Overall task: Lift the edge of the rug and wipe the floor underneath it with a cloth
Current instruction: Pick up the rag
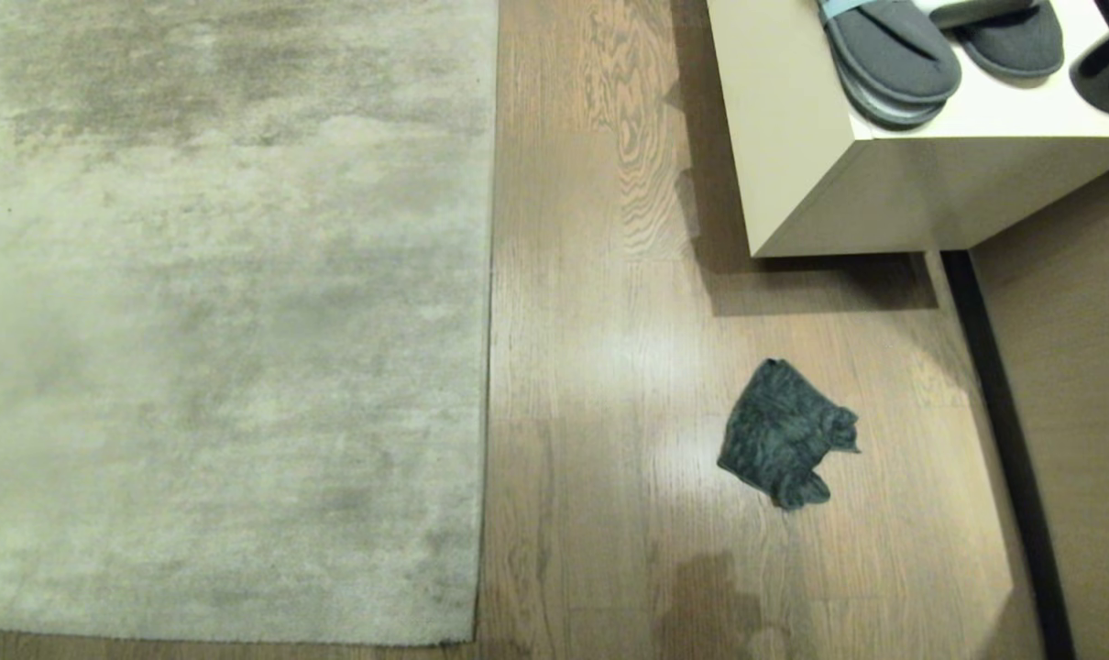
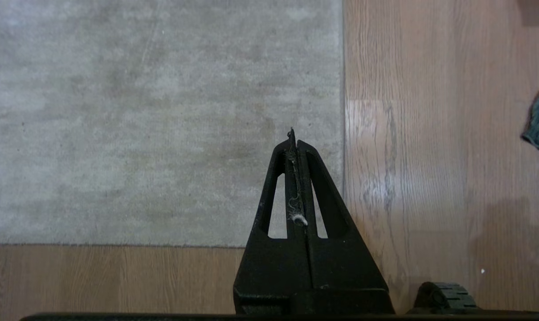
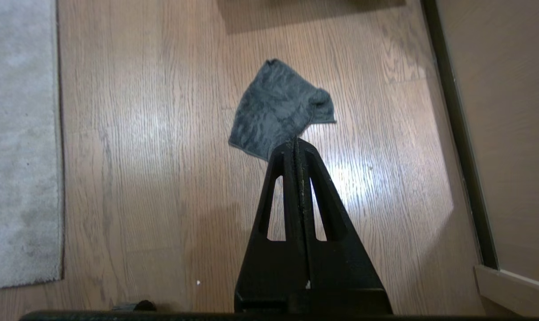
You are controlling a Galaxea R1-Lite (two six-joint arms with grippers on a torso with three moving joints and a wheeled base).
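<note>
Wood-grain floor (image 1: 609, 367) lies bare between the flat rug (image 1: 225, 321) and the crumpled cloth (image 1: 786, 435) — nothing lifted yet. Left gripper (image 2: 292, 133) hangs over the rug's corner, right gripper (image 3: 296, 141) above the cloth — both pinched closed, empty, seemingly poised to start.

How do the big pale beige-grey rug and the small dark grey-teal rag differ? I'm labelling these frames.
The pale beige-grey mottled rug is far larger than the dark grey-teal fuzzy rag. The rug lies flat with straight edges; the rag is crumpled and lumpy. The rug fills the left of the head view; the rag sits to the right, apart from it. Both rest on the wood-grain floor, untouched by either gripper.
</note>
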